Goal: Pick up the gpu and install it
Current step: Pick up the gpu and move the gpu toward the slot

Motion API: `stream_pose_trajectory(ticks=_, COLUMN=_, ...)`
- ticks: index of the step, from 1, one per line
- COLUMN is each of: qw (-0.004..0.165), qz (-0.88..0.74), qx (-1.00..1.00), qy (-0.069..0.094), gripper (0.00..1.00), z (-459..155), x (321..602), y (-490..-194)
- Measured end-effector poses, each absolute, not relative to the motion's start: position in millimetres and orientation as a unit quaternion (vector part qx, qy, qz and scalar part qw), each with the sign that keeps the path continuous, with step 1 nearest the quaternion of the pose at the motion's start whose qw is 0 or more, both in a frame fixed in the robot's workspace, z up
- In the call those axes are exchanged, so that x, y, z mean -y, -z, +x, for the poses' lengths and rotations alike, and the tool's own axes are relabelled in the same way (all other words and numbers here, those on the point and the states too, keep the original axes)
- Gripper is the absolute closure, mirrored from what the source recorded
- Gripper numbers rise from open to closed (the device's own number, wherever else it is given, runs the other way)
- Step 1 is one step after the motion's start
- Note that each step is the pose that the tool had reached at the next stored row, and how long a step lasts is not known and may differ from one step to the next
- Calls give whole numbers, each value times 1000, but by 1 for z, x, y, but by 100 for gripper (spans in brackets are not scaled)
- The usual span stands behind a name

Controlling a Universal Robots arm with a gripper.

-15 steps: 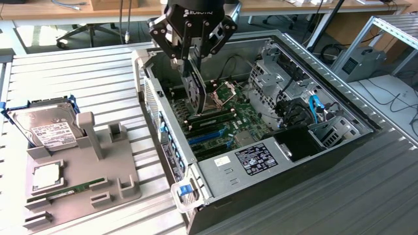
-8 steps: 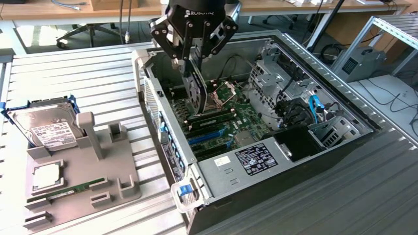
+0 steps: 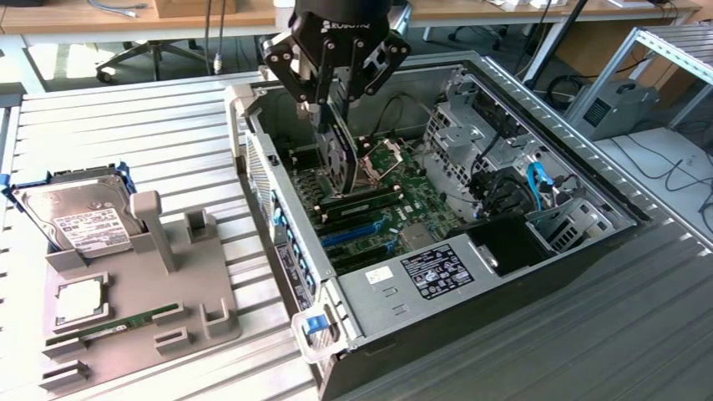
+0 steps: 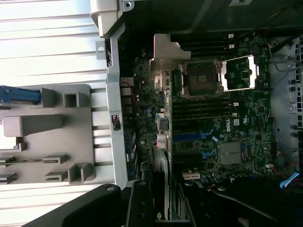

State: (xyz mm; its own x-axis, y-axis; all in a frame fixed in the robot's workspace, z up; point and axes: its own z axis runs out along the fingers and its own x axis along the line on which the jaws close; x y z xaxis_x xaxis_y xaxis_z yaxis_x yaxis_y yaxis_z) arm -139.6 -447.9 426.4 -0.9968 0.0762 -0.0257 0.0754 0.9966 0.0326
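Pinched the graphics card (image 3: 340, 154) upright by its top edge in the end effector (image 3: 334, 98), close over the board (image 3: 429, 200) inside the open computer case (image 3: 265, 167); likely risked hitting the open socket (image 3: 390, 159) or missing a slot through any tilt.

The claw (image 3: 334, 100) is black all over, with white letters near its top and jointed fingers (image 3: 290, 68) dotted with small round bolts.

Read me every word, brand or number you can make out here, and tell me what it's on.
"ROBOTIQ": on the gripper body.
"DELL": on the motherboard, printed sideways.
Hard drive label: print too small to read.
Black sticker: print too small to read.
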Motion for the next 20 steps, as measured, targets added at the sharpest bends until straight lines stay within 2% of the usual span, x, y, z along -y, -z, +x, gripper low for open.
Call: stream_pose_trajectory(ticks=20, qw=13, qz=38, qx=-999, qy=-16, gripper=73, z=-134, x=448, y=-424)
